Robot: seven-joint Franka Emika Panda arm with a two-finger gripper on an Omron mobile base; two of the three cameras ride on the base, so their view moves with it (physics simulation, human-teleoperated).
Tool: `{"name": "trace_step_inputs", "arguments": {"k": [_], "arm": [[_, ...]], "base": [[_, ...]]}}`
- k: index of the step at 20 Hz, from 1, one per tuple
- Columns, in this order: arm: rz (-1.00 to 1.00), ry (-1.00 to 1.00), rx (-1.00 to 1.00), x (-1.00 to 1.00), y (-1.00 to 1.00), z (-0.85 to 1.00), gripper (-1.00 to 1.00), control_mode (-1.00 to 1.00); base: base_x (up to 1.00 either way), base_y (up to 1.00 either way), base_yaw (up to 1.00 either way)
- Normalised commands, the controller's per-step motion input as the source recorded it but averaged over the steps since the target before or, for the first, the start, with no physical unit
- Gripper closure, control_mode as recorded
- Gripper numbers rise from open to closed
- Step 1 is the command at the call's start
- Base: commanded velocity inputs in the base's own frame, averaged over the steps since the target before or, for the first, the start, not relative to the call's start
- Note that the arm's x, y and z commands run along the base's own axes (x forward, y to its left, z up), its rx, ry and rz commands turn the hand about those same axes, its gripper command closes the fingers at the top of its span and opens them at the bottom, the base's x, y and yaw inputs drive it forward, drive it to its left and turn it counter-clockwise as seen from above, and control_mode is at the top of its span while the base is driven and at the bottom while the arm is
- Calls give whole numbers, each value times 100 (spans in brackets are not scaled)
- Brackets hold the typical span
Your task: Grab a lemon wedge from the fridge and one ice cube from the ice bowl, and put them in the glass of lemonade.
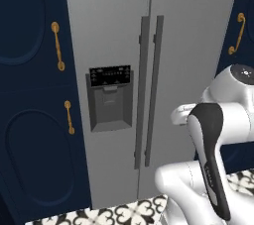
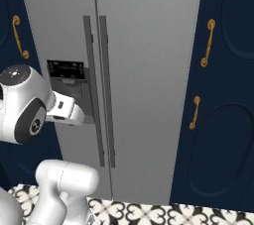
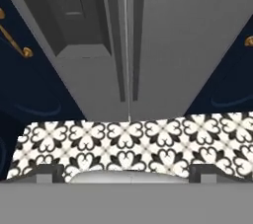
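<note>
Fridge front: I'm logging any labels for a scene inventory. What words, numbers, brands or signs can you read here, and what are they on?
No text can be read.
Dispenser panel on the fridge: rows of small pale marks, too small and blurred to read.
Round cap on the arm joint: a few tiny light marks, unreadable.
Fridge doors, handles and navy cabinets: no lettering or brand visible.

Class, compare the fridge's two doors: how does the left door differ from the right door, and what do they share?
The left door carries a black dispenser panel with a recessed grey bay below it; the right door is plain. The left door looks narrower in the left base view, the right door wider. Both are light grey, shut, and have a long dark vertical handle beside the centre seam.
</note>
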Motion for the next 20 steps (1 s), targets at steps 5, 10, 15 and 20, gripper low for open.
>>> {"name": "trace_step_inputs", "arguments": {"k": [5,10,15,20], "arm": [[-4,-20,0,66,-7,32,-100,-100],[-1,-5,0,62,-24,59,-100,-100],[0,-15,0,49,-13,34,-100,-100],[0,-13,0,43,-3,4,-100,-100]], "base": [[0,0,0],[0,0,0],[0,0,0],[0,0,0]]}}
